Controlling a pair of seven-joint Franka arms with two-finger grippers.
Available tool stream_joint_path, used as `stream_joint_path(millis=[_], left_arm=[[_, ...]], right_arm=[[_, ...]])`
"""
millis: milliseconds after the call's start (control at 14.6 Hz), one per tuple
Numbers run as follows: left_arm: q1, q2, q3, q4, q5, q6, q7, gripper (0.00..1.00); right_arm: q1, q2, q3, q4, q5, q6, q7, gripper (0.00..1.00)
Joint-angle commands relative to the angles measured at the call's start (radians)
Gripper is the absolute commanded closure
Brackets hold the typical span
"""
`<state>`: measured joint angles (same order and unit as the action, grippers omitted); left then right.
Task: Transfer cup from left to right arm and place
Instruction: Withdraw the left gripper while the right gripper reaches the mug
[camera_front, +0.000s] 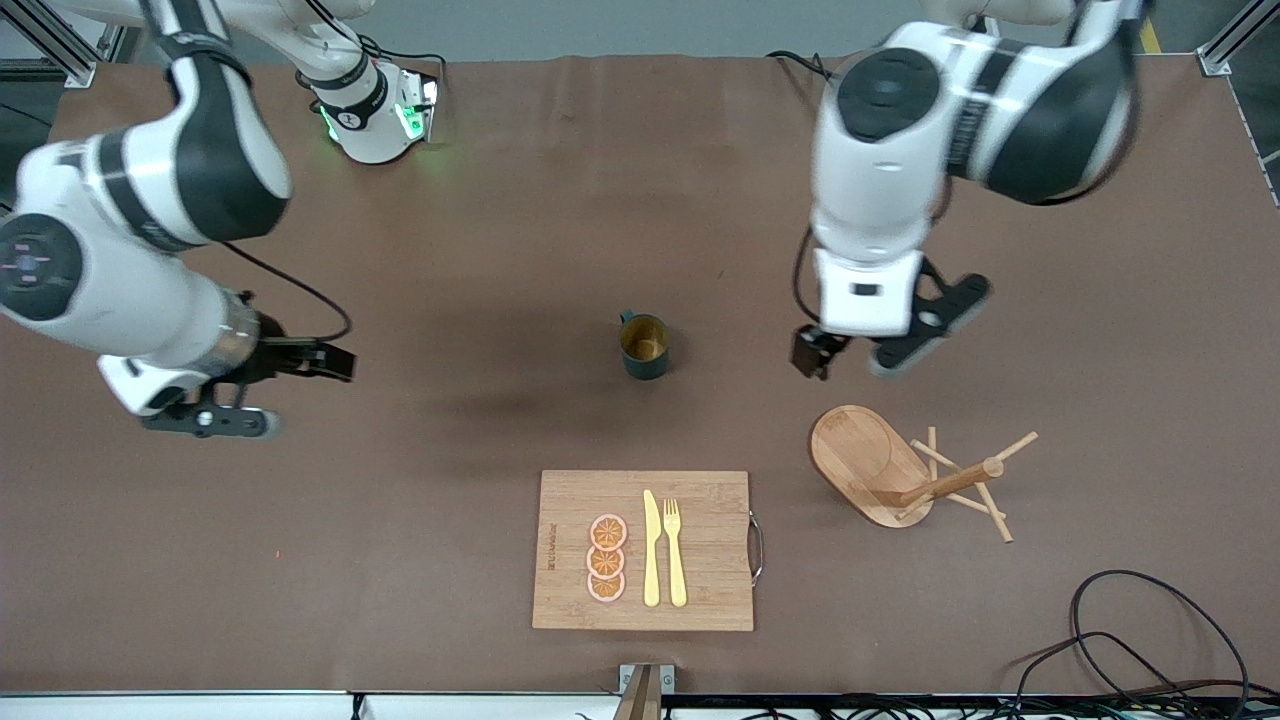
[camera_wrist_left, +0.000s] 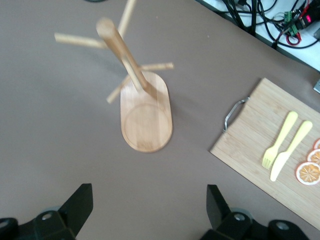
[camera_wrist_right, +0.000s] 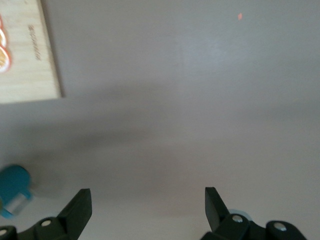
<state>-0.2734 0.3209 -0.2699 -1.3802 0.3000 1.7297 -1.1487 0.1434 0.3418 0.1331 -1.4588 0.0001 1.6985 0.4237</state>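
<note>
The cup (camera_front: 645, 346), a dark teal mug with a yellowish-brown inside, stands upright on the brown table, its small handle on the side away from the front camera. Nothing holds it. A teal shape at the edge of the right wrist view looks like the same cup (camera_wrist_right: 15, 190). My left gripper (camera_front: 850, 362) hangs open and empty over the table beside the cup, toward the left arm's end; in its own wrist view the left gripper (camera_wrist_left: 149, 207) has only bare table between its fingers. My right gripper (camera_front: 312, 395) is open and empty over the right arm's end, well apart from the cup; the right gripper (camera_wrist_right: 148, 207) also frames bare table.
A wooden peg stand (camera_front: 905, 470) on an oval base sits nearer the front camera than my left gripper. A bamboo cutting board (camera_front: 700, 590) with a metal handle carries orange slices (camera_front: 606, 558), a yellow knife (camera_front: 651, 550) and a fork (camera_front: 675, 552). Black cables (camera_front: 1130, 640) lie at the table's corner.
</note>
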Motion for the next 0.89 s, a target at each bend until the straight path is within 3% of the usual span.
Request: stream_joint_path(millis=[0,479,821], left_arm=[[0.098,-0.025,-0.011,0.0,-0.035,0.005,0.175,0.0],[0.327,-0.097,-0.011,0.0,-0.185,-0.051,0.582,0.0],[0.349,-0.2,0.02,-0.051,-0.203,-0.084,0.743,0.0]], right_arm=[[0.103,0.057,-0.009,0.006,0.046,0.074,0.263,0.0],[0.363,0.265,-0.009,0.028,0.066,0.416,0.846,0.0],[0.49,0.353,-0.009,0.028,0.067,0.599,1.114,0.0]])
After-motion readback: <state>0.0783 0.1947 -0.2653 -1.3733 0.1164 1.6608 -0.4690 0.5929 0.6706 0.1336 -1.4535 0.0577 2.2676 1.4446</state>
